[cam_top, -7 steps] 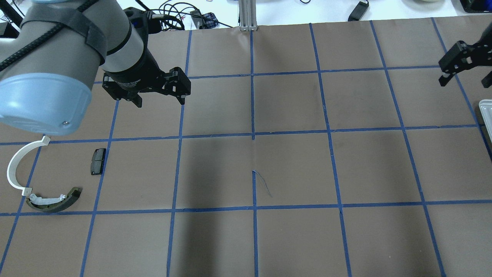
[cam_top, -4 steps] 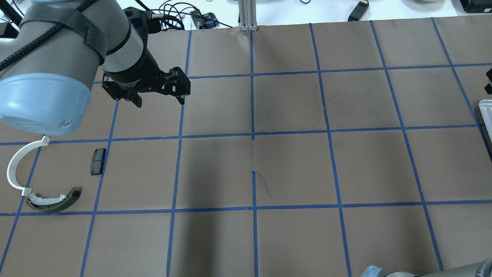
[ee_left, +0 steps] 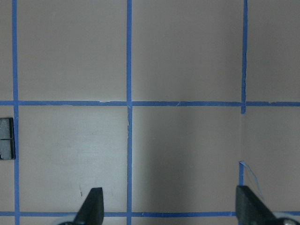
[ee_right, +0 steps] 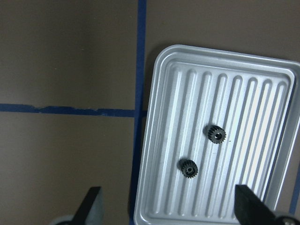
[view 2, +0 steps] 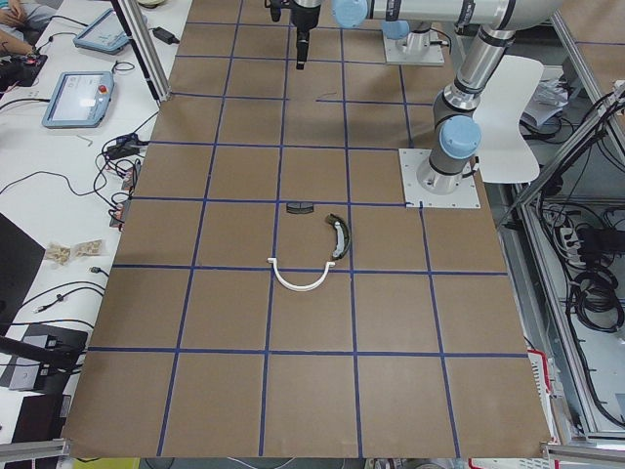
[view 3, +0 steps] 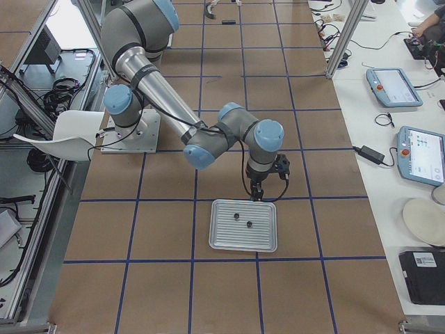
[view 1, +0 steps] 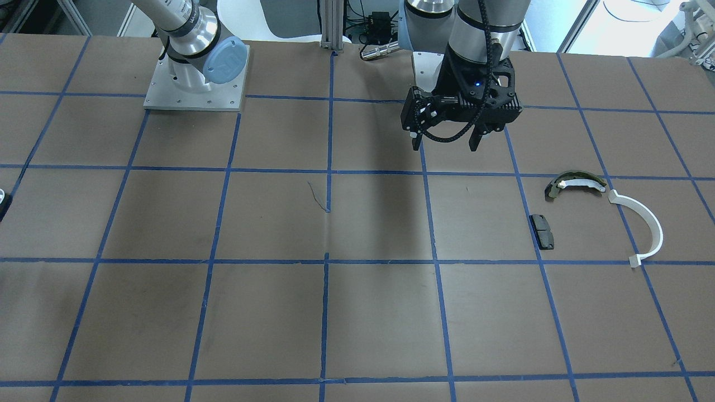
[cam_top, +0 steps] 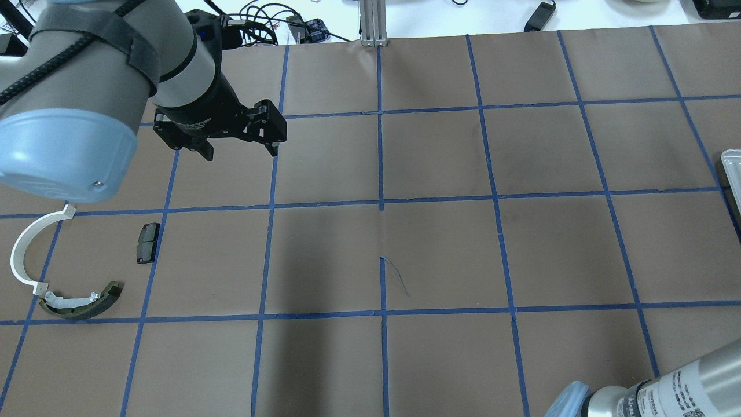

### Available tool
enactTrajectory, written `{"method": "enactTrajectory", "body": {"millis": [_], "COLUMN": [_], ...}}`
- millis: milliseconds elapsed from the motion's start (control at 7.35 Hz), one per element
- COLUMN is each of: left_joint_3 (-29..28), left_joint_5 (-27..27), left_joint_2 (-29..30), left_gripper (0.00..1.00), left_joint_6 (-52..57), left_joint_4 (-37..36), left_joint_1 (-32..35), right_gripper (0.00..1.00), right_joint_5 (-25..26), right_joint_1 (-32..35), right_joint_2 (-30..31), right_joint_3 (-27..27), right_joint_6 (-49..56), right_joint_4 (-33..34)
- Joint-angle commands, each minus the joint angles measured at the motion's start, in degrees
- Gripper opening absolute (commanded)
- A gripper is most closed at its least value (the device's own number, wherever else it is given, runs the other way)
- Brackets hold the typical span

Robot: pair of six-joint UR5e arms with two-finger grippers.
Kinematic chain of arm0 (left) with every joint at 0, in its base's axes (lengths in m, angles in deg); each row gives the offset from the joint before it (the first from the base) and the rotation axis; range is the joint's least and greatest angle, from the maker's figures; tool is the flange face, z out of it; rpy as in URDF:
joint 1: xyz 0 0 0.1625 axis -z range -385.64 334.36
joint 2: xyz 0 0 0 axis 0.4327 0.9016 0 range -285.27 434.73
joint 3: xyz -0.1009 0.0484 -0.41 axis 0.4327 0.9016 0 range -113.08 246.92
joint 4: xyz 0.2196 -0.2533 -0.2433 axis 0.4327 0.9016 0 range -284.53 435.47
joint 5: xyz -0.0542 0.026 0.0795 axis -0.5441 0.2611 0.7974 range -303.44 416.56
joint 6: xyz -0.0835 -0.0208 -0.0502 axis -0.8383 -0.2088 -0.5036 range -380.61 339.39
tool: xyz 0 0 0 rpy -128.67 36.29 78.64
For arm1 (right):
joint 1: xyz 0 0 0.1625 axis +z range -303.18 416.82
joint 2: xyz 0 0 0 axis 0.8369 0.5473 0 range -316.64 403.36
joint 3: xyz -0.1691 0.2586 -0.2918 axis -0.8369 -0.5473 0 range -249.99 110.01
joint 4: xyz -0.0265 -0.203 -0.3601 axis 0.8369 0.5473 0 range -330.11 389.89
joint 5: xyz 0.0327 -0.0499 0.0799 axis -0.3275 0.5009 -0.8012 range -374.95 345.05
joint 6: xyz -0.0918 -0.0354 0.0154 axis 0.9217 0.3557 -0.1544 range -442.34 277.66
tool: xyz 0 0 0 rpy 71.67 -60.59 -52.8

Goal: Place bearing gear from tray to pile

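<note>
The silver tray [ee_right: 262, 117] holds two small black bearing gears, one [ee_right: 216, 134] and another [ee_right: 188, 168]. My right gripper [ee_right: 168, 206] is open and empty, hovering over the tray's near-left part; it stands at the tray's [view 3: 226, 236] far edge in the exterior right view. The pile lies far off on my left: a white half-ring [cam_top: 14, 252], an olive curved shoe [cam_top: 87, 310] and a black pad [cam_top: 147, 243]. My left gripper [cam_top: 241, 155] is open and empty, raised above the table beyond the pile.
Brown paper with a blue tape grid covers the table [cam_top: 440, 249]. Only the tray's corner [cam_top: 732, 168] shows at the overhead view's right edge. My right arm's elbow [cam_top: 648, 394] fills the bottom right. The black pad shows at the left wrist view's edge [ee_left: 5, 138].
My right gripper has moved out of the overhead view past the right edge, and the right arm's elbow has come in at the bottom right. The left arm has stayed put.
</note>
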Motion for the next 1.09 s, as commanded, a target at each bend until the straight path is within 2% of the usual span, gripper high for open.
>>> {"method": "enactTrajectory", "body": {"millis": [0, 272, 817, 953], "left_joint_3": [0.0, 0.0, 0.0, 0.0], "left_joint_5": [0.0, 0.0, 0.0, 0.0], "left_joint_2": [0.0, 0.0, 0.0, 0.0], "left_gripper": [1.00, 1.00, 1.00, 1.00], "left_joint_6": [0.0, 0.0, 0.0, 0.0], "left_joint_4": [0.0, 0.0, 0.0, 0.0], "left_joint_1": [0.1, 0.1, 0.0, 0.1], "right_gripper": [1.00, 1.00, 0.96, 0.88], "right_joint_5": [0.0, 0.1, 0.6, 0.5], "right_joint_1": [-1.1, -2.0, -2.7, -3.2], "right_joint_2": [-6.2, -9.6, -12.6, -12.9], "right_joint_3": [-3.3, -4.8, -4.7, -4.7], "right_joint_6": [1.0, 1.1, 1.1, 1.1], "right_joint_4": [2.5, 2.6, 4.8, 4.8]}}
